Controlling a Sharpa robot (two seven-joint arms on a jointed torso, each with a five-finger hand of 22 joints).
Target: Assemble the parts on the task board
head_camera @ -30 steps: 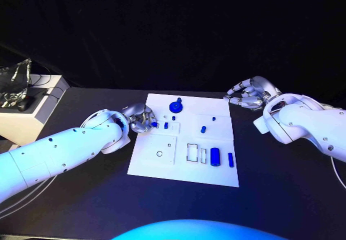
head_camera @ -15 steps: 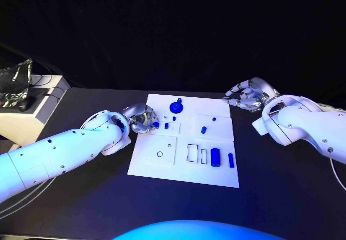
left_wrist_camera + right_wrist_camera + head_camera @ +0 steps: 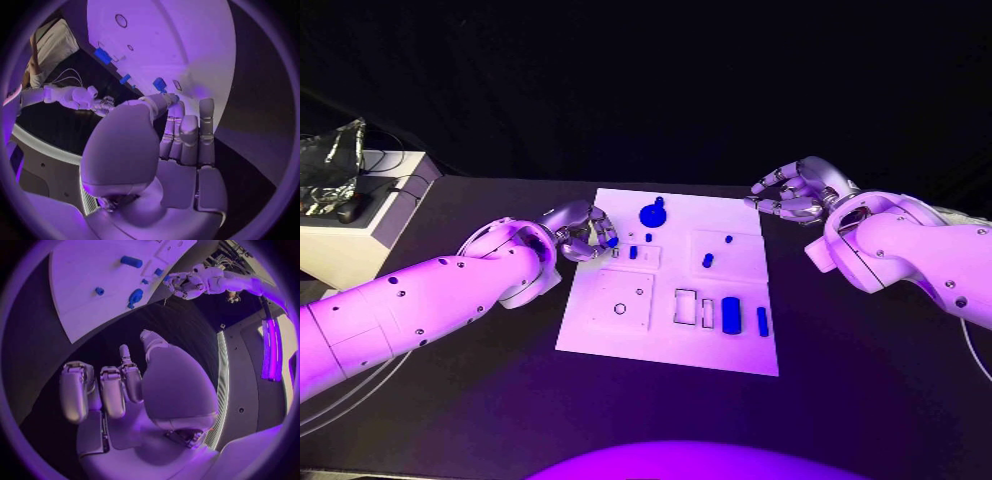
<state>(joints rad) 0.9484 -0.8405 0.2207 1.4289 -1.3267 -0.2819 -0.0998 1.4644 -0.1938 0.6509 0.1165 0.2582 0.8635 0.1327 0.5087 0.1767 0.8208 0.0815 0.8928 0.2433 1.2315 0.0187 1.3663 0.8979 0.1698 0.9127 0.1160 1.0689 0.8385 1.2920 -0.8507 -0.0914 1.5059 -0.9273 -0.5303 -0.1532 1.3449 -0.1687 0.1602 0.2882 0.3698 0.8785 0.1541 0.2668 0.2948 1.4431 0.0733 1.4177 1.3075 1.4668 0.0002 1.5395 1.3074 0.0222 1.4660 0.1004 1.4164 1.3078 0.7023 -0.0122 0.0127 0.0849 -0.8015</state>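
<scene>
Across the middle of the head view, a white rectangular task board (image 3: 625, 335) lies on a black table (image 3: 473, 400). Seven small blue parts show on or over it: one round knobbed part (image 3: 652, 212) near the top edge, two tiny pegs (image 3: 646, 236) (image 3: 728, 238) below it, one short upright piece (image 3: 632, 252), one slanted piece (image 3: 707, 260) near the centre, and two longer cylinders (image 3: 731, 311) (image 3: 762, 320) standing side by side toward the lower right. One further blue part (image 3: 610, 242) sits at the tips of the left silver many-fingered hand (image 3: 578, 233), at the board's upper left edge; the left wrist view shows that part (image 3: 160, 84) pinched between thumb and fingertips, just above the board. The right silver many-fingered hand (image 3: 798, 192) hovers off the board's upper right corner, above the table, fingers loosely curled inward and holding nothing. One white cabinet (image 3: 358, 225) stands at the frame's left edge.
</scene>
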